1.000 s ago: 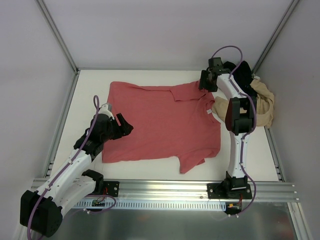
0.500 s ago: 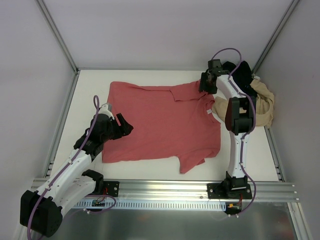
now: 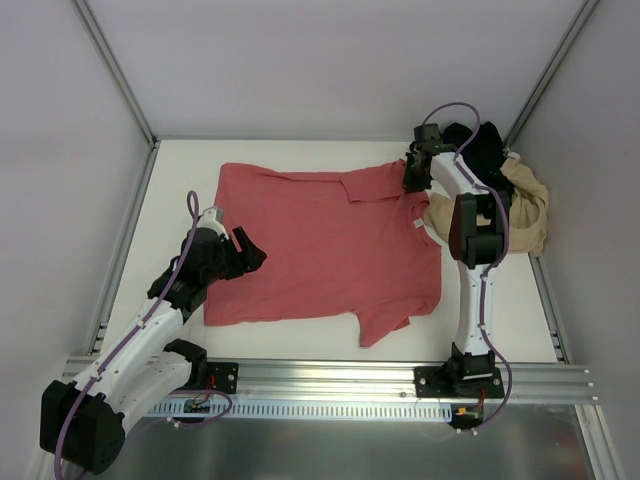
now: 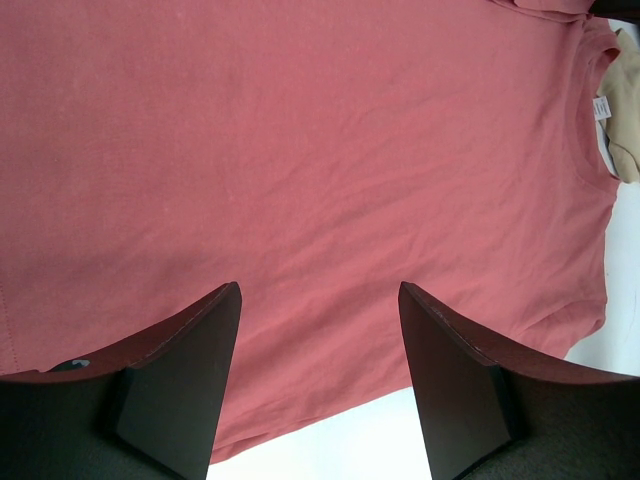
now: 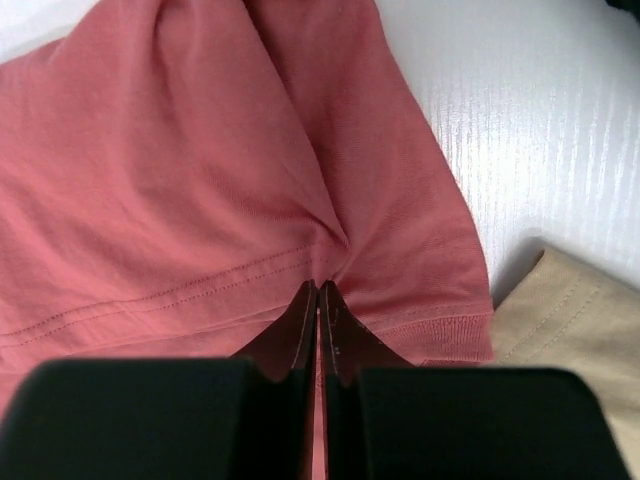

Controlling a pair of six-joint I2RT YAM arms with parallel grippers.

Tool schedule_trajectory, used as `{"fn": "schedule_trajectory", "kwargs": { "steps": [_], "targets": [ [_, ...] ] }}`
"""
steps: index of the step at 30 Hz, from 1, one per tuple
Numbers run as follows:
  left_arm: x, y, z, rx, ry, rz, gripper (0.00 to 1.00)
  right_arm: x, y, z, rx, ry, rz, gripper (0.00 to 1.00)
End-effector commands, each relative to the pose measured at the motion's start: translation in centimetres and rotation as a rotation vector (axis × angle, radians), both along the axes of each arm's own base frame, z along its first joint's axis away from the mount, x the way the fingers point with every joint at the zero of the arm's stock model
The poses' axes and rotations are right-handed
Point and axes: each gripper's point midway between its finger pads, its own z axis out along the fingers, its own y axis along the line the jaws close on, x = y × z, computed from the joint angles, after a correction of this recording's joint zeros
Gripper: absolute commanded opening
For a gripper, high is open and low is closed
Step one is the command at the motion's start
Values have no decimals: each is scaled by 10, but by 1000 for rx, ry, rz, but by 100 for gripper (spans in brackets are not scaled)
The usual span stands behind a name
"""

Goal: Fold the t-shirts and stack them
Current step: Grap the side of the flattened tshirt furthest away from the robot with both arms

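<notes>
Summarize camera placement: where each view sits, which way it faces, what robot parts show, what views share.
Top external: above and behind the bases, looking down on the white table; both arms, left pincer, right pincer show.
Left wrist: on the left arm, looking down onto the spread coral-red cloth t-shirt; its open fingers show.
Right wrist: faces that shirt's sleeve, pinched by its shut fingers; beige cloth t-shirt beside.
Shared: all three show the coral-red t-shirt.

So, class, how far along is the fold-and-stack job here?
Done: nothing is folded; the coral-red t-shirt lies spread out. In hand: the right gripper is shut on its far sleeve; the left gripper hovers open over its body. Left: folding it, then the black t-shirt and beige t-shirt heaped far right, and stacking.
</notes>
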Motion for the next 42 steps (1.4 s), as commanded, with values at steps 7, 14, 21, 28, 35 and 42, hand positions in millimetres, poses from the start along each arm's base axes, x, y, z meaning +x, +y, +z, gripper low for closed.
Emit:
{"fn": "schedule_trajectory", "kwargs": {
  "steps": [7, 14, 21, 28, 35, 42],
  "targets": [
    [13, 13, 11, 52, -58, 72, 64, 5, 0, 28, 2, -69, -6, 1],
    [52, 15, 57, 107, -141, 100, 63, 0, -2, 73, 21, -151, -7, 0],
    [62, 12, 49, 109, -123, 109, 62, -5, -6, 99, 37, -194, -9, 1],
    [119, 65, 53, 156, -142, 341, 61, -7, -1, 94, 66, -183, -20, 0],
    [225, 91, 57, 160, -123, 330, 61, -8, 6, 94, 110, -179, -9, 1],
    [296, 100, 7, 164, -16, 96, 54, -9, 14, 89, 156, -164, -12, 0]
  ]
}}
